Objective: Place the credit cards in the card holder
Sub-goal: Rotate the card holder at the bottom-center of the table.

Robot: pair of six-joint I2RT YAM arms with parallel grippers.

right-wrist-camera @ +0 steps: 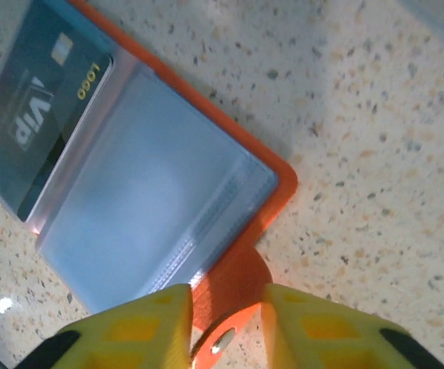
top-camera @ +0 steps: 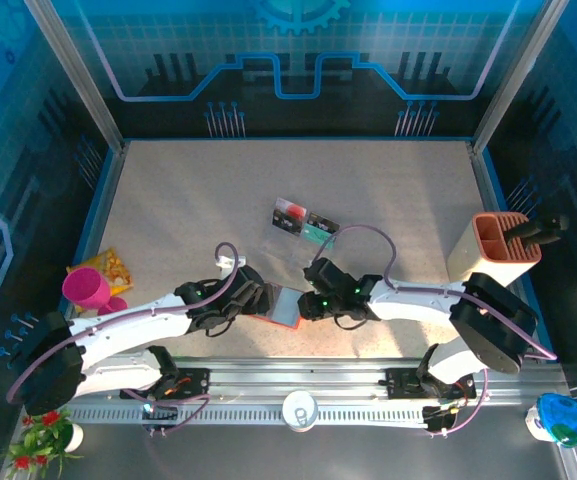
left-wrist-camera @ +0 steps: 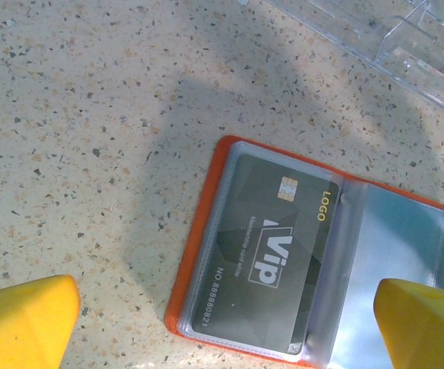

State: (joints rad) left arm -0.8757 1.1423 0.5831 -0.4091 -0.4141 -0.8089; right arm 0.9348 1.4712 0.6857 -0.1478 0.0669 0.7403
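The orange card holder (top-camera: 280, 306) lies open on the table between my two grippers. A black VIP credit card (left-wrist-camera: 272, 257) sits in its left clear pocket, also seen in the right wrist view (right-wrist-camera: 37, 131). The right pocket (right-wrist-camera: 145, 200) looks grey-blue with no card in it. My left gripper (left-wrist-camera: 225, 327) hovers open over the card holder (left-wrist-camera: 198, 254), yellow fingertips (left-wrist-camera: 25, 323) wide apart. My right gripper (right-wrist-camera: 225, 323) is closing on the holder's snap tab (right-wrist-camera: 241, 273), which curls up between its fingers. More credit cards, red-and-white (top-camera: 290, 212) and dark (top-camera: 321, 222), stand in a clear tray.
The clear acrylic tray (top-camera: 303, 224) stands just behind the holder, its edge close by in the left wrist view (left-wrist-camera: 406, 46). A tall beige-and-orange box (top-camera: 493, 250) stands at the right. A pink cup (top-camera: 88, 290) and a yellow packet (top-camera: 113, 265) are at the left.
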